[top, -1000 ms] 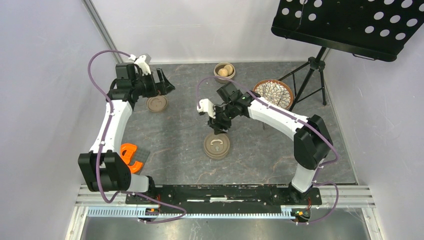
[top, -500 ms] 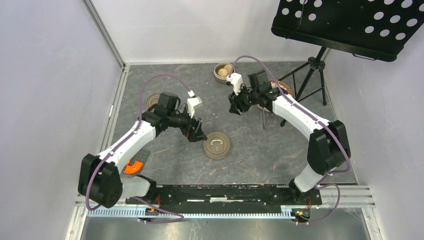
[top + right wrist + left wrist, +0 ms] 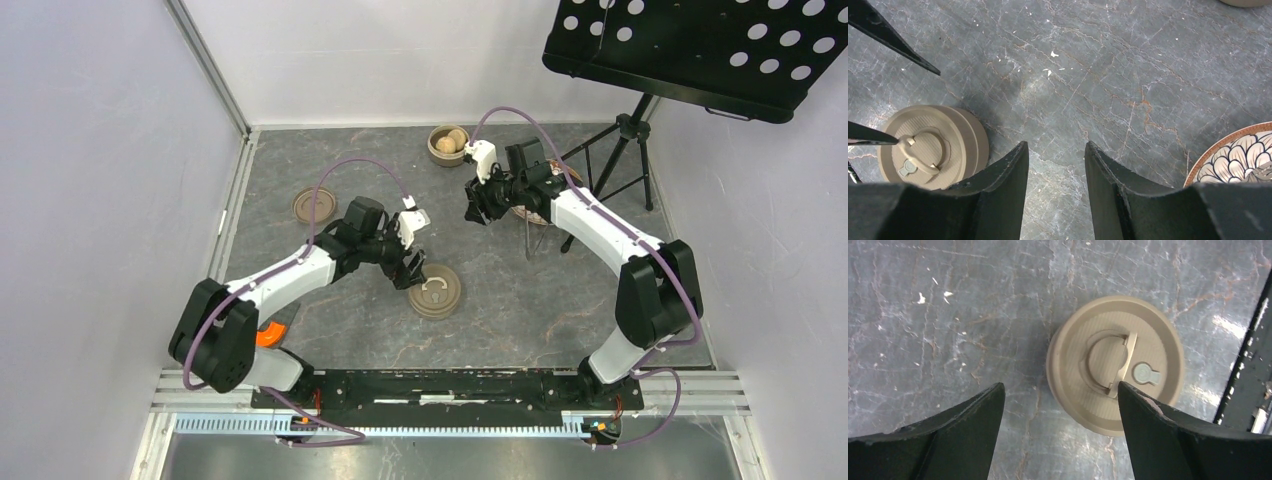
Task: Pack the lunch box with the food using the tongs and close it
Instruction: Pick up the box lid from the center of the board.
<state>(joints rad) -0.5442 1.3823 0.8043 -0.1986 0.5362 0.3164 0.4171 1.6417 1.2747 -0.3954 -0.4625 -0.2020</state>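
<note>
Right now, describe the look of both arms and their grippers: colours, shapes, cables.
The left arm and right arm match: white shell links between black joint housings, a thin purple cable looping along each, a small white block at each wrist. The left gripper and right gripper each have two matte black, wedge-shaped fingers.

The place was a robotics lab test cell rather than a lived-in room. Plain pale walls (image 3: 90, 150) boxed in a grey stone-patterned table (image 3: 340, 330) on three sides. A left arm (image 3: 290, 275) and a right arm (image 3: 590, 225), trailing purple cables (image 3: 355, 160), were mounted on a metal rail (image 3: 420, 425) along the table's near edge. A black perforated stand (image 3: 690, 62) on a tripod (image 3: 628, 128) stood at the far right corner.
</note>
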